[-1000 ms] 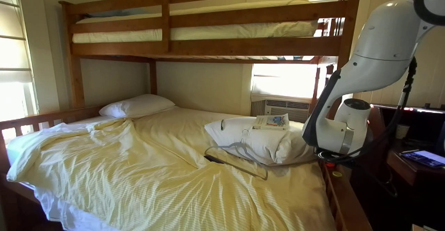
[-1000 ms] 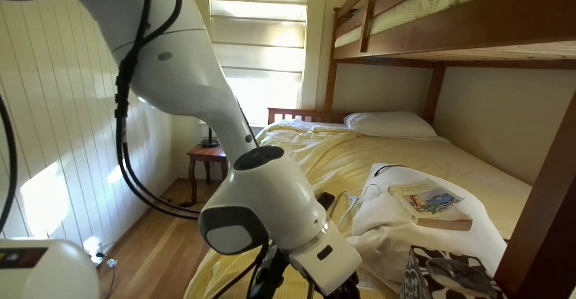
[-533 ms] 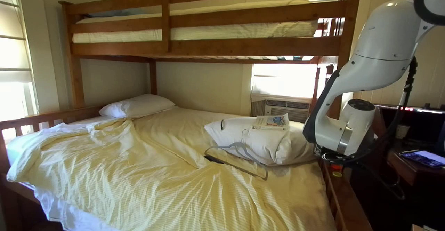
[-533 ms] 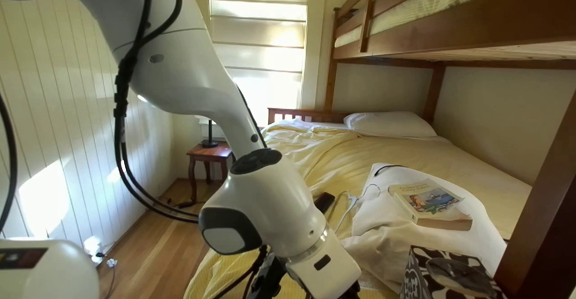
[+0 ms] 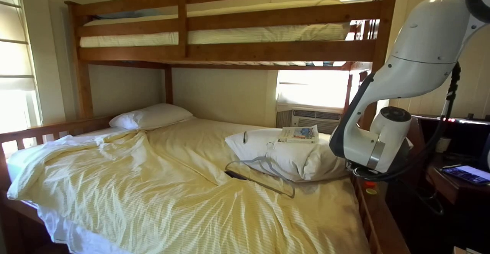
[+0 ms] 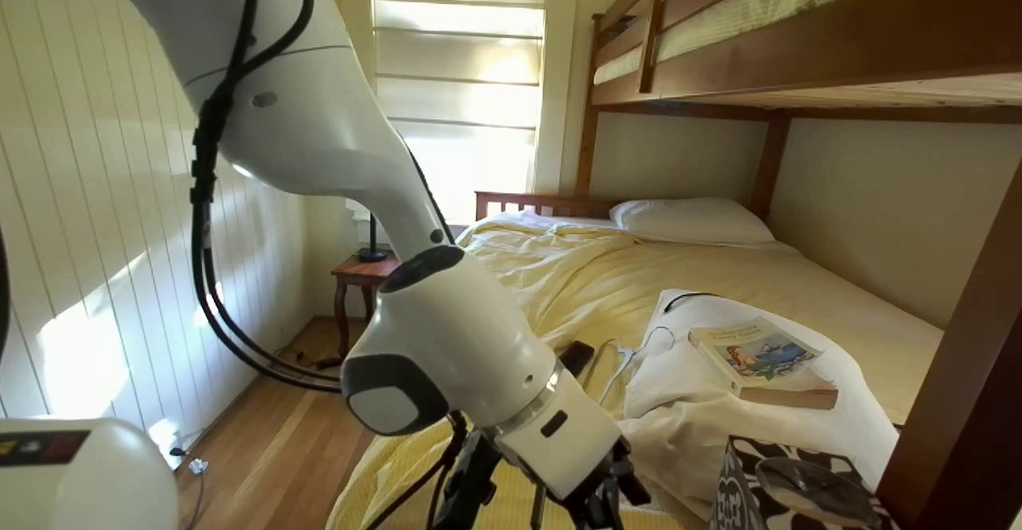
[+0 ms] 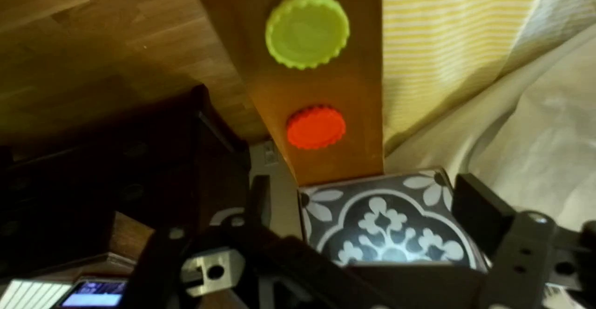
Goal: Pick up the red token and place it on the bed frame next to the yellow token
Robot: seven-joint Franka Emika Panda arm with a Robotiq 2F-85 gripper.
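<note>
Half a second has carried my arm (image 6: 463, 330) a little higher in an exterior view, while the red token (image 7: 316, 127) and the yellow token (image 7: 307, 30) have stayed put. Both lie flat on the bed frame (image 7: 357, 83), side by side but apart, with bare wood between them. My hand (image 7: 365, 192) is spread wide and grips nothing; past its gap I see the top of a patterned box (image 7: 386, 225). I judge the pick and the placing to be done, and backing off to be the step in hand. As I read it, the next move calls for a slow climb away from the wood, keeping the hand spread, since such a light piece could skid off if I brushed it. I see no need to nudge it nearer.
</note>
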